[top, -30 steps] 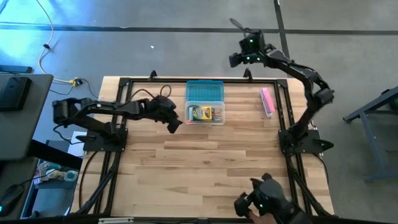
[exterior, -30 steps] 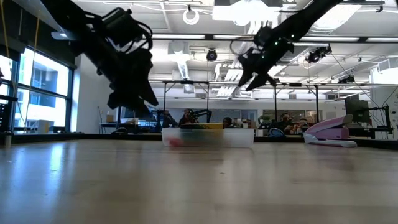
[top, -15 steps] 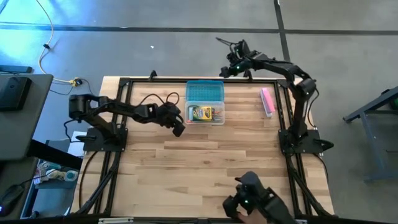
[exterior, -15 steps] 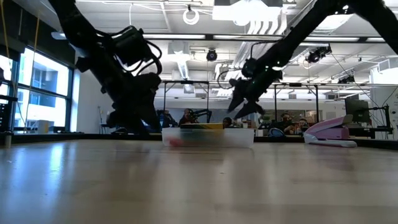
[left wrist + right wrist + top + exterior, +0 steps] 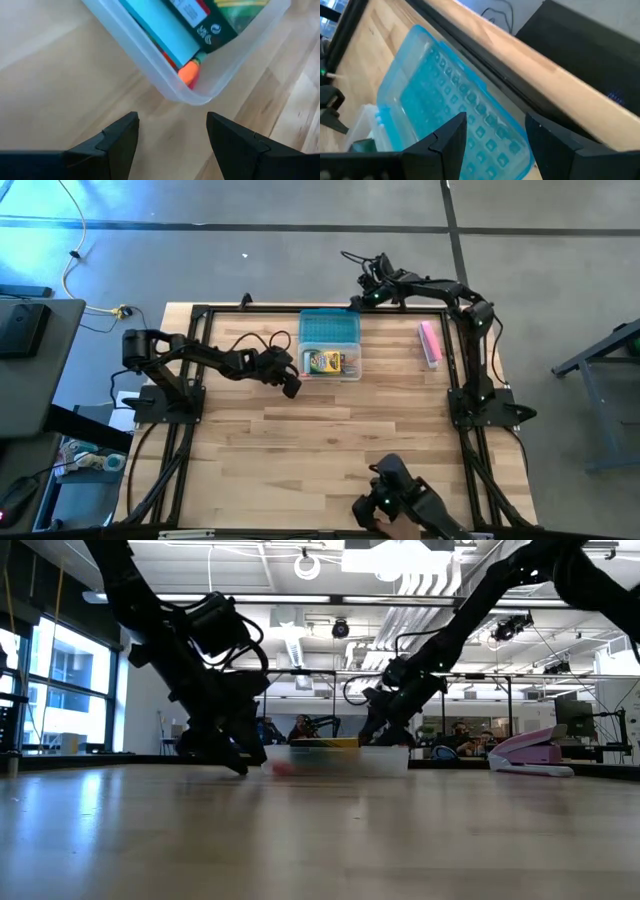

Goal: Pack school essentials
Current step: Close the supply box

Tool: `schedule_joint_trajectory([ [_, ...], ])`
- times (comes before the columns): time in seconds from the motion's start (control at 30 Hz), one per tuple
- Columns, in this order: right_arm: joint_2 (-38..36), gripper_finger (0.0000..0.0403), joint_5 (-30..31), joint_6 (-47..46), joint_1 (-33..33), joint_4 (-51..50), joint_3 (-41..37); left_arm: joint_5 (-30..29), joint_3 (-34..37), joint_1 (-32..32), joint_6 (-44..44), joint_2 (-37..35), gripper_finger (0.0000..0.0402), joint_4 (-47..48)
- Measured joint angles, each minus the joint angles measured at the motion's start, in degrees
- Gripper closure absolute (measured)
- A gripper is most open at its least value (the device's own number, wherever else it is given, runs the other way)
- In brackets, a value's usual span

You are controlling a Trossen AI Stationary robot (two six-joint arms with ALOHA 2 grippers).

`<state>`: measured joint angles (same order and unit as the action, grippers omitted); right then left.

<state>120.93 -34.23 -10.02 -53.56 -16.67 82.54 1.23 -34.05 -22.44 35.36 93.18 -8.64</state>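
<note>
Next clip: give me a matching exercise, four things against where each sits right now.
Things:
1. left gripper
2. right gripper
3. pink oblong bar
4. yellow-green crayon pack

Places:
A. inside the clear plastic box
B. on the table near the right arm's base
C. open, beside the box's near left corner
D. open, above the blue lid, at the table's far edge

Pairs: 1-C, 2-D, 3-B, 4-A

A clear plastic box with a blue hinged lid (image 5: pixel 329 347) sits at the middle of the far part of the light wooden slatted table (image 5: pixel 330 440), its lid lying open on the far side. A yellow-green crayon pack (image 5: pixel 323 362) lies inside the box. A pink oblong bar (image 5: pixel 430 343) lies to the right of the box, well apart, near the table's right edge. The left gripper (image 5: pixel 289 384) is just left of the box's near corner; the right gripper (image 5: pixel 366 288) is beyond the lid's far right corner.
</note>
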Motion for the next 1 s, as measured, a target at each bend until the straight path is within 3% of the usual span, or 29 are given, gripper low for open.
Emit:
schedule_joint_trajectory([
  [0.47,1.13,0.021,-6.69,1.03,-0.11,-0.86,0.0,-0.96,0.07,0.0,1.54,0.14,0.0177,-2.02],
  [1.0,-3.62,0.021,-9.03,1.53,-0.1,-3.89,0.04,-2.9,0.11,0.02,5.93,0.14,0.0177,-3.62],
])
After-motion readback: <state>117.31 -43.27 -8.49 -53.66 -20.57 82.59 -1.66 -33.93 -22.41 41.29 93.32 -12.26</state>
